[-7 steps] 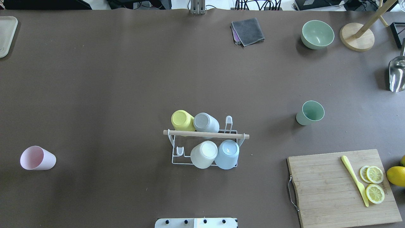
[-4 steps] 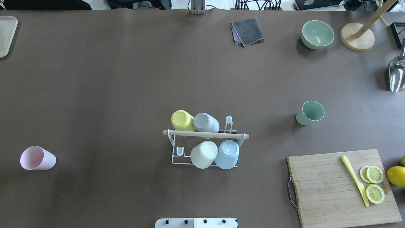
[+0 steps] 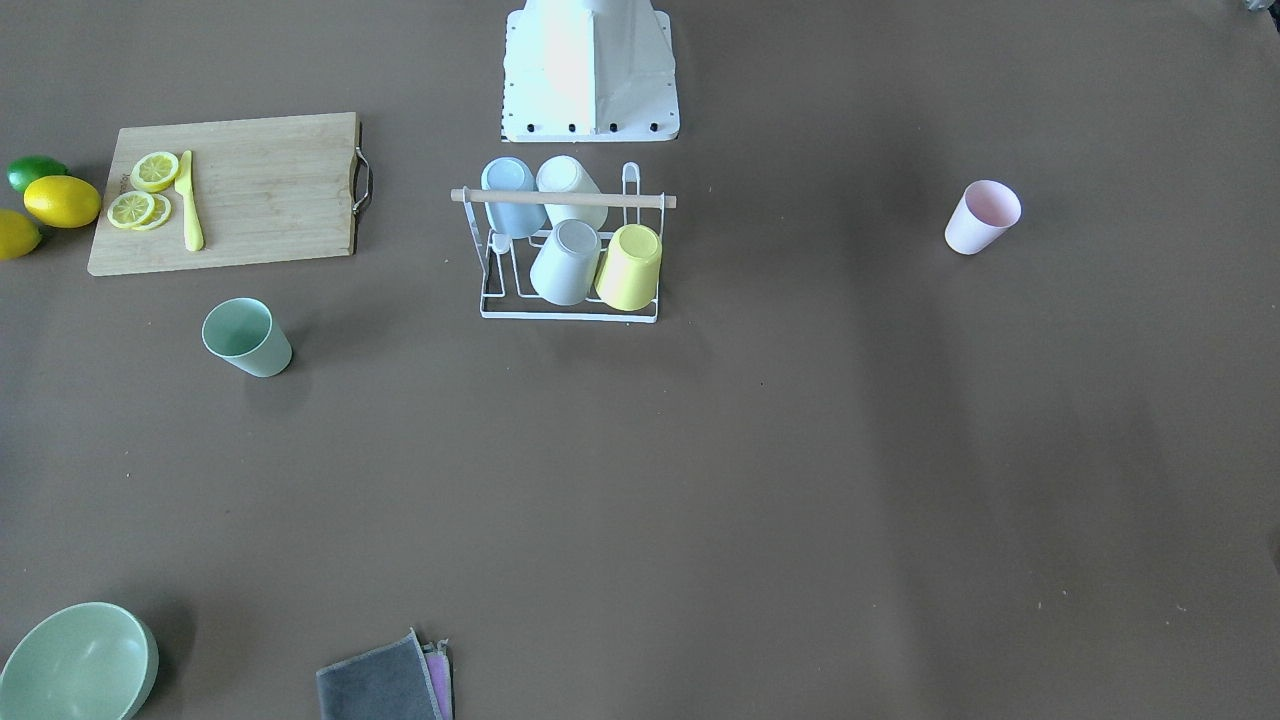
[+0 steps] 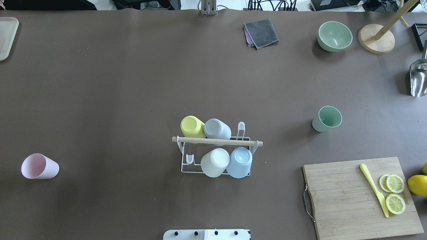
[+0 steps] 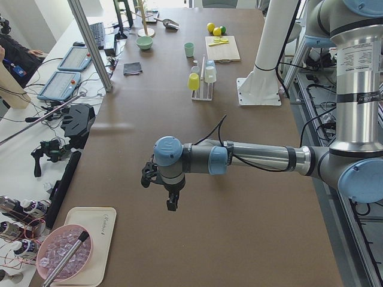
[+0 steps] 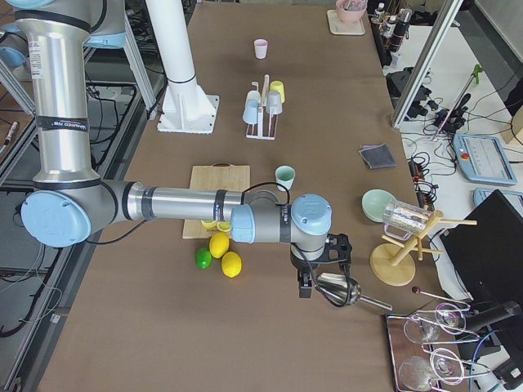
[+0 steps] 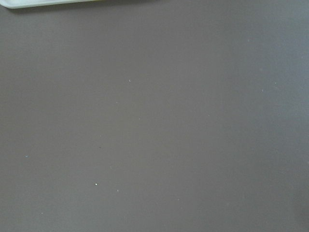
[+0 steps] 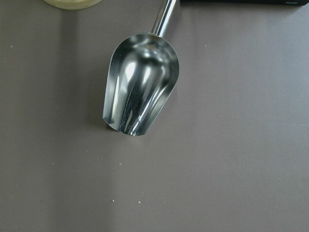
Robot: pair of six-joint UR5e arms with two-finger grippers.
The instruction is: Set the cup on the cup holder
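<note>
The cup holder [image 4: 217, 141], a white wire rack with a wooden rod on top, stands mid-table near the robot base and carries several upturned cups: yellow, grey, white and blue. It also shows in the front view as the cup holder [image 3: 560, 199]. A pink cup [image 4: 39, 166] stands loose far to the left, a green cup [image 4: 327, 118] to the right. My left gripper [image 5: 171, 202] hangs over bare table at the left end. My right gripper [image 6: 306, 286] hovers beside a metal scoop [image 8: 140, 92]. I cannot tell whether either is open or shut.
A cutting board [image 4: 347, 196] holds lemon slices and a yellow knife, with whole lemons [image 4: 417, 185] beside it. At the far edge are a grey cloth [image 4: 261, 32], a green bowl [image 4: 334, 36] and a wooden stand [image 4: 376, 39]. A tray [image 4: 6, 36] lies far left.
</note>
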